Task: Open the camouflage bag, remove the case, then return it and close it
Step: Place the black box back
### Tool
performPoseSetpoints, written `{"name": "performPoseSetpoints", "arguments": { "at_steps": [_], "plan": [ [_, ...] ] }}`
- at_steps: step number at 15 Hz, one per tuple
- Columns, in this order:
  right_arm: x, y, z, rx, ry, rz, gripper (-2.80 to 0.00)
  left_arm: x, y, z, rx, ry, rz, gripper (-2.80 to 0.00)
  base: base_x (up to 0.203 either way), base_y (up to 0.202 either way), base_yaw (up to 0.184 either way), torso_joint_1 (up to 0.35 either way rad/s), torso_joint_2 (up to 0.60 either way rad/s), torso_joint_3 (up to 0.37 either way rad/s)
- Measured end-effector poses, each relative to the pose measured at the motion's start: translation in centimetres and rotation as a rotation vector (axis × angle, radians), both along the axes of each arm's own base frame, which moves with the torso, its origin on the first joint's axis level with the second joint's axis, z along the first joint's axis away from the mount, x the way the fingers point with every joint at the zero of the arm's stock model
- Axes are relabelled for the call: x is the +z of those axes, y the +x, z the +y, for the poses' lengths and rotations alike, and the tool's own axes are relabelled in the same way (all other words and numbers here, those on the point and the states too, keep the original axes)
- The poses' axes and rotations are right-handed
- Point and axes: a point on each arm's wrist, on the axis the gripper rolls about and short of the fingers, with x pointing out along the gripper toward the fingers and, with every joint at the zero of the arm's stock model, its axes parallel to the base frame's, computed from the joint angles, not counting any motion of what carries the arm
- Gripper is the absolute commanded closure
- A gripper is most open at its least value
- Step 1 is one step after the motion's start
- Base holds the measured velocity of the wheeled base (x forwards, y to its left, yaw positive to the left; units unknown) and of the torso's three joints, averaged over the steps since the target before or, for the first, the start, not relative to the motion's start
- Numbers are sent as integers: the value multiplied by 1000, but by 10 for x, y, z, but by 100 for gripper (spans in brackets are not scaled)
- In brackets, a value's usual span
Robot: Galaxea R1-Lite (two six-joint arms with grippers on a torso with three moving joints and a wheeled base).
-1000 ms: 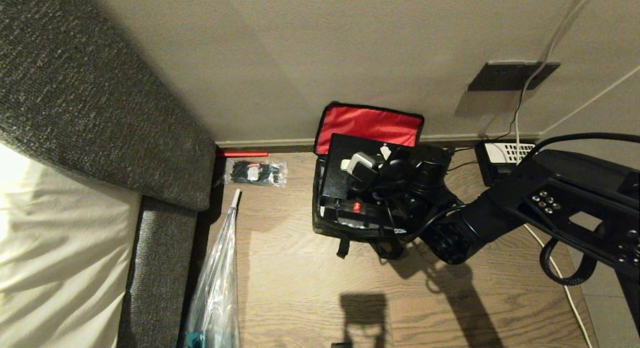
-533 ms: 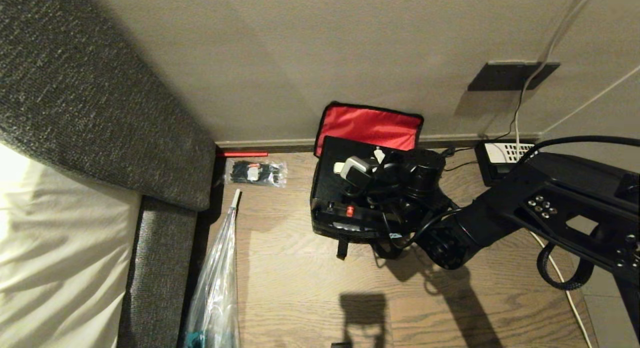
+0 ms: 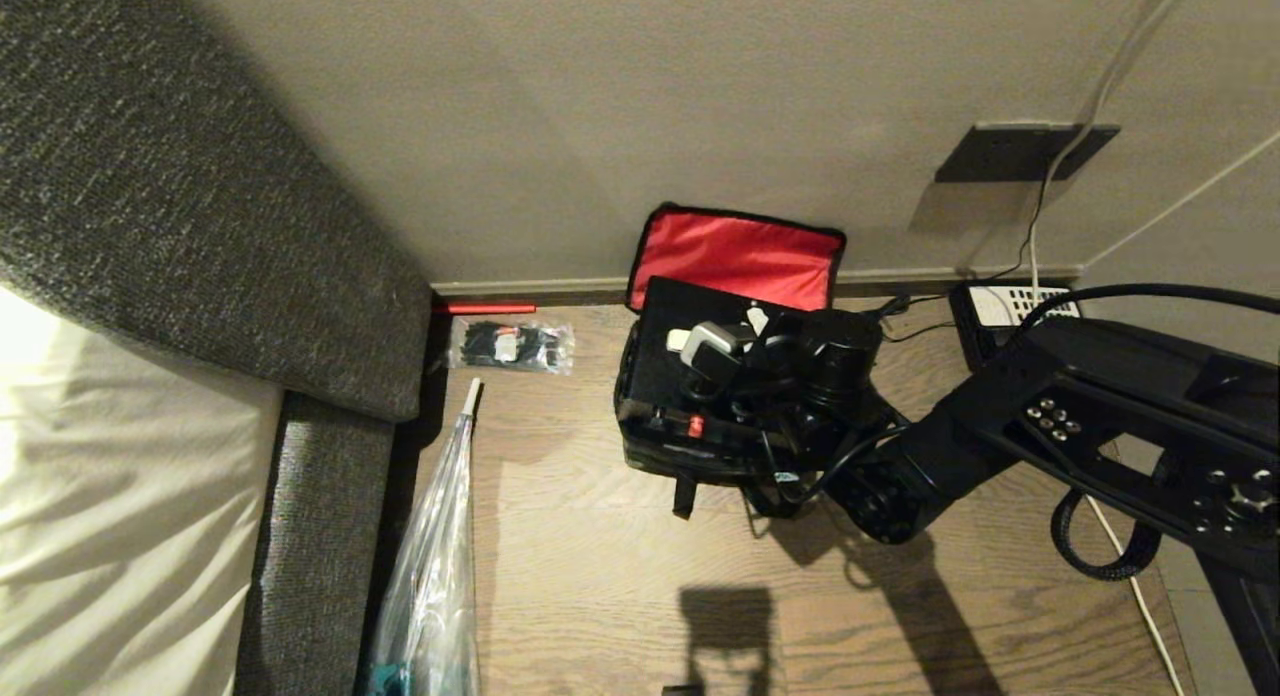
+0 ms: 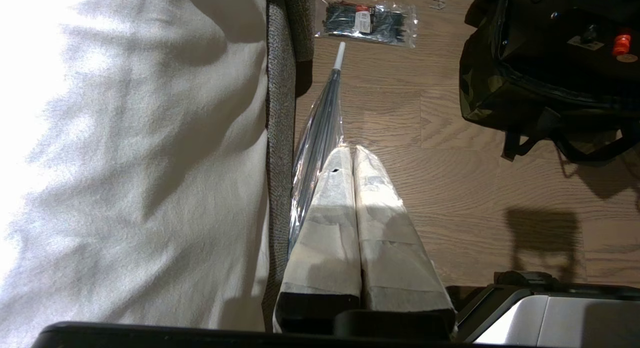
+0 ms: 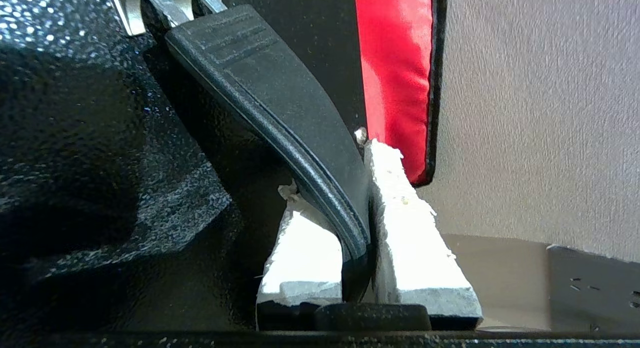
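Right tool (image 5: 357,188) pinches black case's (image 3: 690,351) handle (image 5: 280,113).

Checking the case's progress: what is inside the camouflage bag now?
The black case, partly raised from the camouflage bag; the right gripper grips its handle. The bag's interior beneath is hidden.

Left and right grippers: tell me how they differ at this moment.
The left gripper is shut on nothing, fingertips pressed together; the right gripper is shut on the handle of the case. The left hangs over the clear umbrella beside the bed, apart from the camouflage bag; the right is at the open bag, near its red lid. Both have white padded fingers.
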Motion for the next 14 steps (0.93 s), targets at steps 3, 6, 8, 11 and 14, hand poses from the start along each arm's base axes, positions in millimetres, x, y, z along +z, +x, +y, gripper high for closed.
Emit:
{"name": "performPoseSetpoints", "arguments": {
  "at_steps": [3, 6, 8, 11, 14],
  "plan": [
    [-2, 9, -9, -26, 4, -10, 0, 0, 0, 0, -1, 0, 0, 0, 0, 0, 0, 0, 0, 0],
    [-2, 16, -15, -51, 4, -12, 0, 0, 0, 0, -1, 0, 0, 0, 0, 0, 0, 0, 0, 0],
    [0, 16, -16, -53, -2, -1, 0, 0, 0, 0, -1, 0, 0, 0, 0, 0, 0, 0, 0, 0],
    [3, 14, -18, -53, -5, 7, 0, 0, 0, 0, -1, 0, 1, 0, 0, 0, 0, 0, 0, 0],
    [0, 14, -18, -56, -4, 6, 0, 0, 0, 0, 0, 0, 2, 0, 0, 0, 0, 0, 0, 0]
  ]
}}
